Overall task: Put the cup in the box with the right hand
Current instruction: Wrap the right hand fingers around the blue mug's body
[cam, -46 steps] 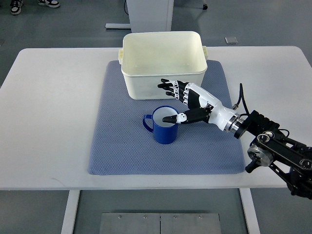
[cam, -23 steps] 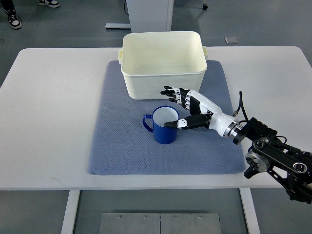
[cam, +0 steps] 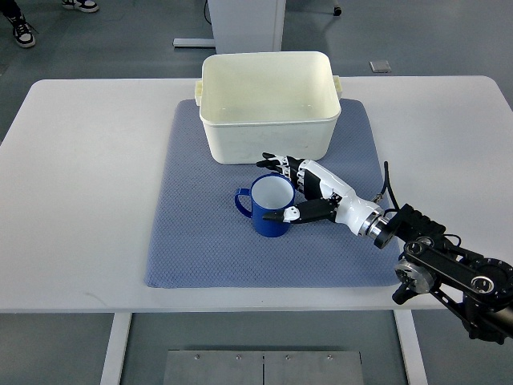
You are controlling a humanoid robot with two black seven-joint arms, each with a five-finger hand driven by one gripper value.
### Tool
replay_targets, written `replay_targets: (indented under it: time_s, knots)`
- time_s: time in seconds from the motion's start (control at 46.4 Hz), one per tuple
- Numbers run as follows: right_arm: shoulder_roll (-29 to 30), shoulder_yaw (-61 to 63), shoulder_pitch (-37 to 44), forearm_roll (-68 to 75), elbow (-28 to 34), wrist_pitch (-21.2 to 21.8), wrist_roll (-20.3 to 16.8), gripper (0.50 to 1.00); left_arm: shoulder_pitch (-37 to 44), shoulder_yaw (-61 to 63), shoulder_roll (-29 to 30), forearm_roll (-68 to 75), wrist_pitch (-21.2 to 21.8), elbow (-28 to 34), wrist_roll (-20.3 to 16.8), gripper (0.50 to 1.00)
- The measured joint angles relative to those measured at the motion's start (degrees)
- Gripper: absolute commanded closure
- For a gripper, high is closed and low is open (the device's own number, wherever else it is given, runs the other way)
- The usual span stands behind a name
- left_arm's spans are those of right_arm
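A blue cup [cam: 267, 227] with a white inside stands upright on the blue-grey mat [cam: 200, 241], its handle pointing left. Just behind it sits the cream box [cam: 240, 140], with nothing in it. My right hand [cam: 271, 190] comes in from the lower right and straddles the cup's right side. Its thumb lies against the near wall and its fingers [cam: 280, 164] reach round the far rim, between cup and box. The fingers are still spread, and the cup rests on the mat. My left arm does not show.
The mat lies on a white table [cam: 80, 184]. My right forearm and its black joint [cam: 449, 269] stretch over the table's front right corner. A person's shoes [cam: 20, 28] show on the floor at the top left.
My right hand has dropped lower and slid left. The thumb has moved from over the cup's opening to its near outer wall, and the fingers have come round the far side. The cup has not moved.
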Motion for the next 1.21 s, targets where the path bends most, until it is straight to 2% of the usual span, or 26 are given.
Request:
replay_targets:
  time_s: [0.69,1.207]
  knots:
    - [4.12,-0.42,-0.15,0.08,-4.00,-1.78,-0.17,0.519,0.00,0.02,0.00,0.00,-0.01,0.00,0.00,0.500]
    - [4.65,-0.86,-0.28,0.18,-5.53,-1.92,-0.02,0.630,0.00,0.00,0.00,0.00,0.00,0.00,0.00,0.500]
